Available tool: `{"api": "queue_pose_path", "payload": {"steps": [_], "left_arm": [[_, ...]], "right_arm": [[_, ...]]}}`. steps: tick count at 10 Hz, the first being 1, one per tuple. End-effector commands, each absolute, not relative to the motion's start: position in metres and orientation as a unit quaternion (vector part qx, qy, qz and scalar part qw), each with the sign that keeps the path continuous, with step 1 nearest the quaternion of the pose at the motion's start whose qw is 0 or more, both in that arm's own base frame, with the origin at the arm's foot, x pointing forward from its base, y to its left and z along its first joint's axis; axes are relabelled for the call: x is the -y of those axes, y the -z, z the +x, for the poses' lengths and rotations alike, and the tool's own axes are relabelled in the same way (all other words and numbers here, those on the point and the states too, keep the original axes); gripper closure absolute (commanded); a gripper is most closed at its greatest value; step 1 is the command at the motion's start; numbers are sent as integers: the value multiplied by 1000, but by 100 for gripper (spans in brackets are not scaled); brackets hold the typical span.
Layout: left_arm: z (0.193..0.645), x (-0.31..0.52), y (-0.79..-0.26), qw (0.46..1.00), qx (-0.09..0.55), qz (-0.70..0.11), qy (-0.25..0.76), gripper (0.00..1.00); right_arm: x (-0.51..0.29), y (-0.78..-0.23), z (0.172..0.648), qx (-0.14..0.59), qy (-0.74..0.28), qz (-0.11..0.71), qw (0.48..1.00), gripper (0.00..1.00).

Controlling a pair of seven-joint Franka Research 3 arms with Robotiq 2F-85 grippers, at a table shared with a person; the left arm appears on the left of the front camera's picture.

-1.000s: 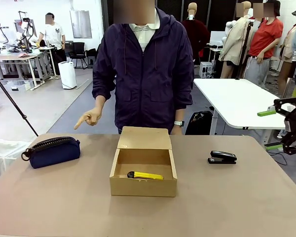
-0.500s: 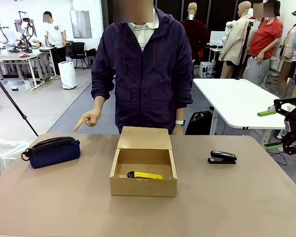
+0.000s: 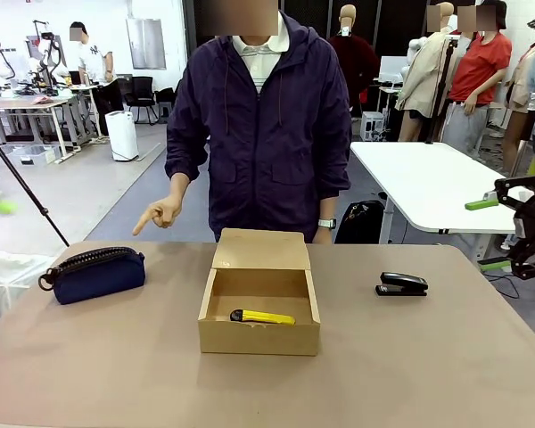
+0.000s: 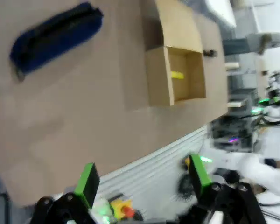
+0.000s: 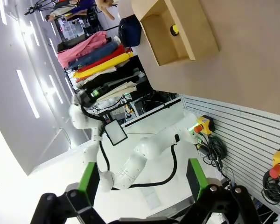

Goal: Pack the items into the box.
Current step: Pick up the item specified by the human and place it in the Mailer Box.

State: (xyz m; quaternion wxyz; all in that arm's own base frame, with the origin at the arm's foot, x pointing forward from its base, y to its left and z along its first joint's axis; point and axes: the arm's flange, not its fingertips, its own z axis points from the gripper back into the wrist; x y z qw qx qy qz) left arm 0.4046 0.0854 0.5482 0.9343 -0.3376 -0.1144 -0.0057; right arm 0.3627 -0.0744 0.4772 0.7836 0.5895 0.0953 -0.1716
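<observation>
Box sits mid-table, lid flap open twd far edge. Yellow utility knife lies inside, along near wall. Navy pouch is on table nr left edge, well apart from box, zip on top. Black stapler lies twd far-right corner. Person's hand hangs over far edge, index finger pointing down twd pouch side. Right gripper is off table's right edge, jaws spread, nothing btwn. Left gripper is likewise released & empty; pouch & box lie beyond its fingers.
</observation>
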Motion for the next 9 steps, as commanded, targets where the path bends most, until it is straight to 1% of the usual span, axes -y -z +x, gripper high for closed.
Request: {"api": "queue_pose_path", "payload": {"steps": [1, 2, 3, 4, 5, 6, 7, 9], "left_arm": [[512, 14, -553, 980, 33, -123, 150, 0], [528, 56, -549, 983, 12, -70, 169, 0], [538, 82, -541, 985, 19, -16, 171, 0], [544, 93, -533, 980, 55, 82, 175, 0], [551, 94, -527, 970, 87, 155, 164, 0], [556, 87, -536, 975, 105, 161, 112, 0], [551, 121, -519, 983, 47, 12, 177, 0], [551, 121, -519, 983, 47, 12, 177, 0]], "right_arm": [[77, -481, 363, -101, 170, 589, 784, 0], [77, -481, 363, -101, 170, 589, 784, 0], [77, -481, 363, -101, 170, 589, 784, 0], [77, -481, 363, -101, 170, 589, 784, 0], [77, -481, 363, -101, 170, 589, 784, 0], [77, -481, 363, -101, 170, 589, 784, 0], [77, -481, 363, -101, 170, 589, 784, 0], [77, -481, 363, -101, 170, 589, 784, 0]]}}
